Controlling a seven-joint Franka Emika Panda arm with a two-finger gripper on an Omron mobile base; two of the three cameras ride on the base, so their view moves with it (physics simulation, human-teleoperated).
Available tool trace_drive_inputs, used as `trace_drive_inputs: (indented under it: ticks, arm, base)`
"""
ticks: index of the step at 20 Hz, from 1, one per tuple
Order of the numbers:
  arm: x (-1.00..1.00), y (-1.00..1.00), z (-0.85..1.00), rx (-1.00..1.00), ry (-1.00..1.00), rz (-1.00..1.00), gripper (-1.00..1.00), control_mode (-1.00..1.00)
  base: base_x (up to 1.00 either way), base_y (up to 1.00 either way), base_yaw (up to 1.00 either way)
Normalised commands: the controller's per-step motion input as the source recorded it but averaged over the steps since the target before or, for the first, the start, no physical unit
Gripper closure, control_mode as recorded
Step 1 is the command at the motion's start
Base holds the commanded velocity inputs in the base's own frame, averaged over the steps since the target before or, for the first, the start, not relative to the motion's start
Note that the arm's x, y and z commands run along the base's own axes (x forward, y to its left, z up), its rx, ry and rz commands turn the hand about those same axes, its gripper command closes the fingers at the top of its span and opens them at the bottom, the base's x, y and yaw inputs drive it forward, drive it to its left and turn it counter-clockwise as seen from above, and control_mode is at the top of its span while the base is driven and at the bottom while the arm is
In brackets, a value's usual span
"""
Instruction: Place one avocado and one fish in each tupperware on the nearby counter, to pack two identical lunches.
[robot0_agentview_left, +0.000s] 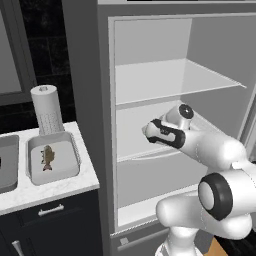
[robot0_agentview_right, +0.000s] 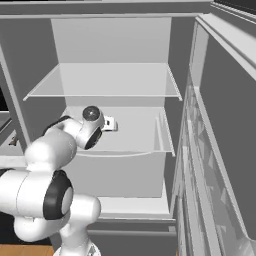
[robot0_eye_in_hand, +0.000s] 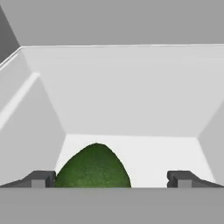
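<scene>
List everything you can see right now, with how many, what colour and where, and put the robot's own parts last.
Fridge: one, grey, open, shelves inside.
Avocado: one, bright green, on a fridge shelf between the finger tips.
Tupperware: one, pale grey, on the counter beside the fridge.
Fish: one, olive-brown, lying in that tupperware.
Second tray: one, mid-grey, left edge of the counter, partly cut off.
Paper towel roll: one, white, upright behind the tupperware.
Counter: one, white marbled, dark cabinets beneath.
Gripper: one, dark tips, open, reaching into the fridge.

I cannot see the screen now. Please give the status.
Hand open, inside fridge. Green avocado between fingers, not gripped. Brown fish already in pale tupperware. Nothing blocking.
</scene>
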Motion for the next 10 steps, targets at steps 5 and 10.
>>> trace_drive_inputs:
  ticks: [5, 10]
  arm:
    - [0.25, 0.07, -0.18, -0.02, 0.00, 0.00, -1.00, -1.00]
    - [-0.03, 0.08, -0.51, -0.09, 0.02, 0.00, -1.00, -1.00]
  base:
    - [0.00, 0.00, 0.00]
    - [0.00, 0.00, 0.00]
